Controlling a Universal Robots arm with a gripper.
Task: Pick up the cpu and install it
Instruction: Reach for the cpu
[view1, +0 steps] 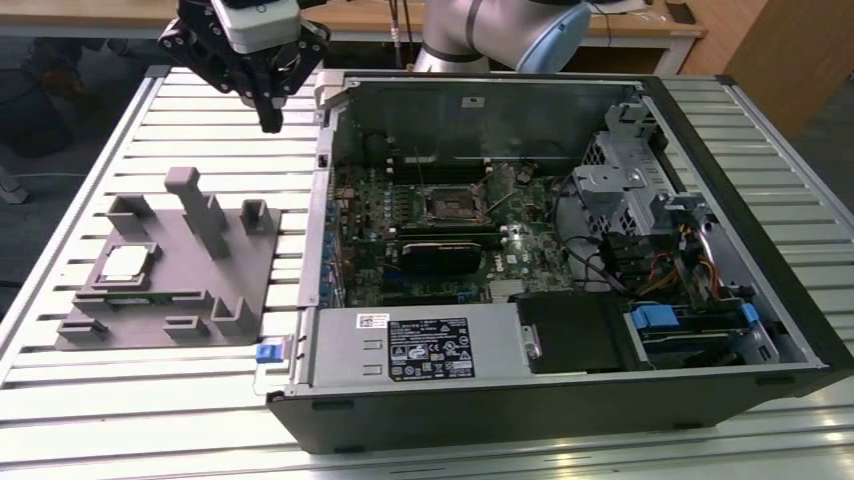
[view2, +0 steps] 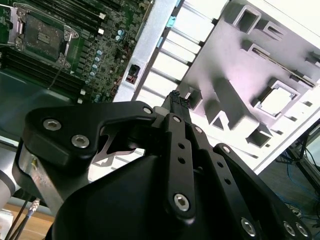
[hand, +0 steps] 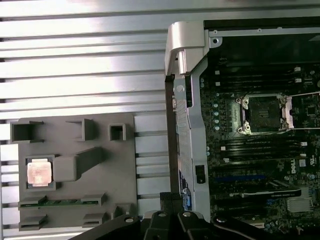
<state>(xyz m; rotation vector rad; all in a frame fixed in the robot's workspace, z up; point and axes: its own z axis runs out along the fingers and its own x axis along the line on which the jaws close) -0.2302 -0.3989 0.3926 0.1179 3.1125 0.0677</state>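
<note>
In the exterior view the gripper hung at the upper left of the frame, fingers drawn together on nothing. It was well apart from the cpu, which lay in a pocket of the grey tray at the exterior view's left. The second wrist view made plain, as the exterior view did not, that the fingertips met without a gap, so I judged a descent like that could strike the chip or the tray's posts beside it. The first wrist view looked squarely down on the cpu and the socket, well apart across the case wall, which a low carry might clip.
</note>
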